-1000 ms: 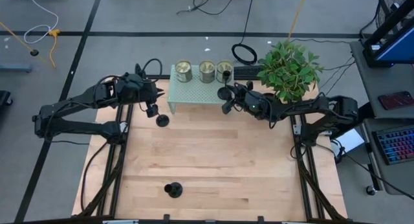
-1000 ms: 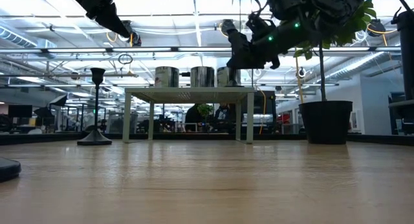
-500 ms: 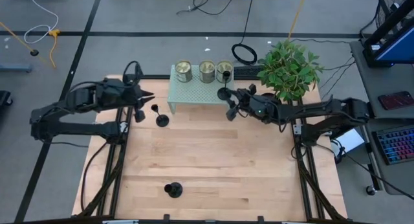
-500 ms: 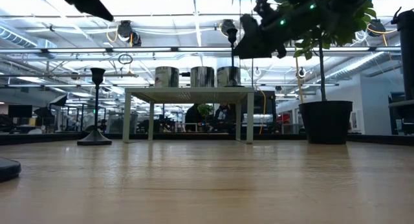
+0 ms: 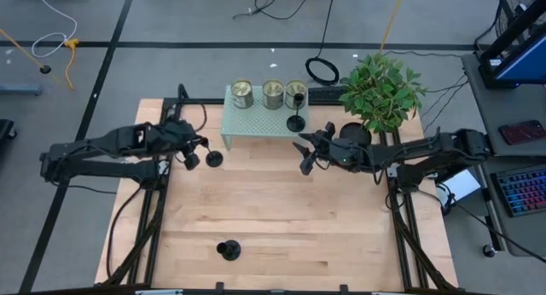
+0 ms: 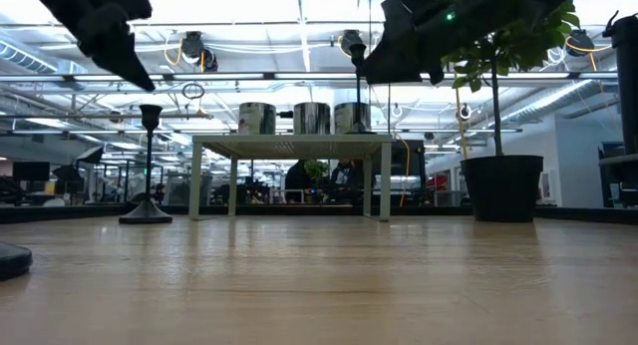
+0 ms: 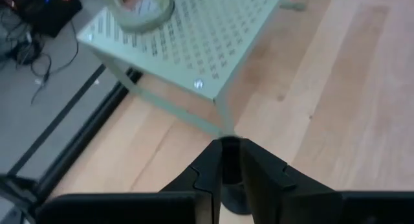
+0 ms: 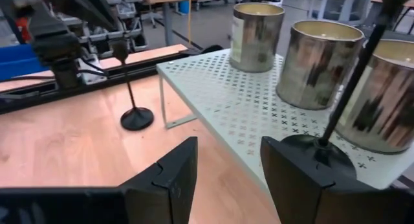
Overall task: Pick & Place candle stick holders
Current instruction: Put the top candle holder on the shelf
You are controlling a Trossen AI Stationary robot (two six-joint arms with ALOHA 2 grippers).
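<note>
Now, at the left end effector (image 5: 189, 153): fingers pressed almost together, holding nothing, hovering above the bench (image 5: 281, 218). Just beside its tip, a black candle holder (image 5: 212, 156) standing upright on the wood, apart from the fingers; the same holder at the bench's far left in the low view (image 6: 147, 166). Ahead of this end effector, the pale perforated rack (image 7: 194, 36), with one of its thin legs directly beyond the fingertips.

At the right end effector (image 5: 305, 156): fingers (image 8: 162, 179) partly open, empty, raised over the bench. Right in front of it, the rack's corner (image 8: 259, 114), bearing a second candle holder (image 5: 295, 120) upright at the edge, its round base (image 8: 317, 153) just past one fingertip. Behind that holder, three metal cans (image 5: 272, 93) in a row on the rack.

Well away from both end effectors, near the bench's front edge, a third candle holder (image 5: 228, 249) standing alone. Off to the right end effector's side, a potted plant (image 5: 381, 92).
</note>
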